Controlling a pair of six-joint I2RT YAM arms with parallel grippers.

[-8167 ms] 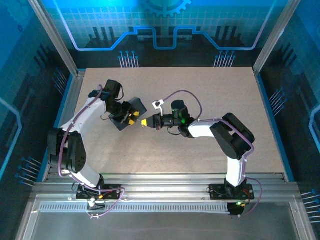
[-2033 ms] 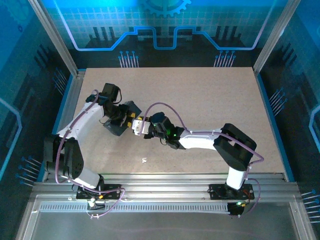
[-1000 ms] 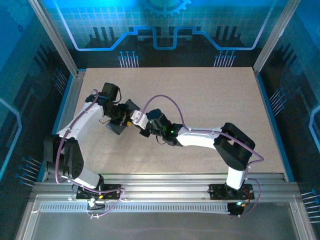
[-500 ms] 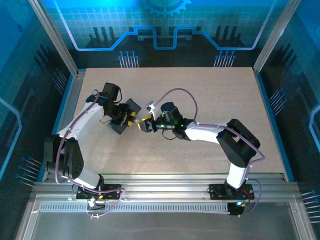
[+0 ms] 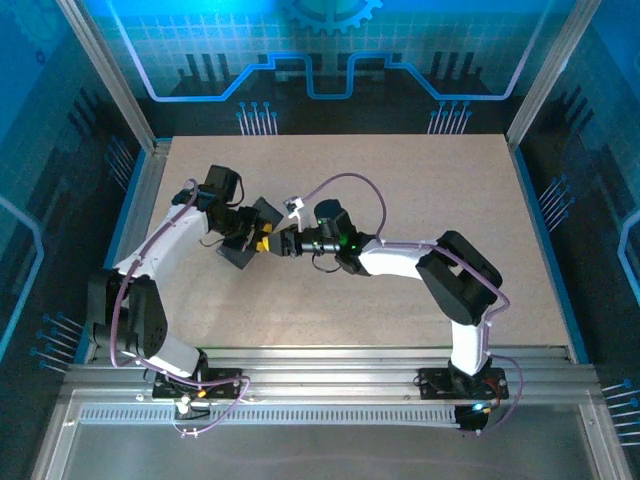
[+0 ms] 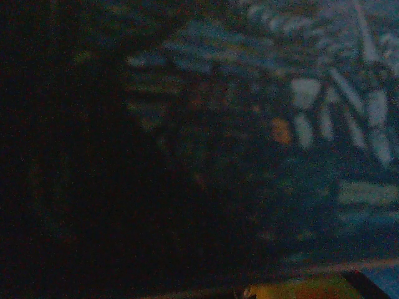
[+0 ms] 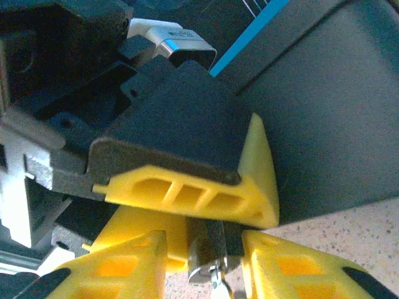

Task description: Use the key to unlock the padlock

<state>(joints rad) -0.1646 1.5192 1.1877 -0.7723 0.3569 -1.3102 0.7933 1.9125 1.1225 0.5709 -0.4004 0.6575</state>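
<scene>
room: a blue-lit enclosure with circuit-pattern walls and aluminium posts is seen around the bench.
surface: a pale speckled table is spread under both arms.
tin box: dark, left of the table's middle, where the two arms' ends meet; a blurred blue print is seen on it in the left wrist view.
left gripper: laid against the tin box, one dark, yellow-tipped finger lying along the tin's wall; whether it is clamped cannot be told.
right gripper: placed tip to tip with the left gripper; the jaws are closing and nothing is gripped.
padlock: seen between the right gripper's yellow fingers with a gap on each side, just under the left gripper's finger, beside the tin's wall.
padlock axis: the long axis is laid along the right fingers, the silvery rounded end turned toward the right wrist camera; the shackle is hidden.
</scene>
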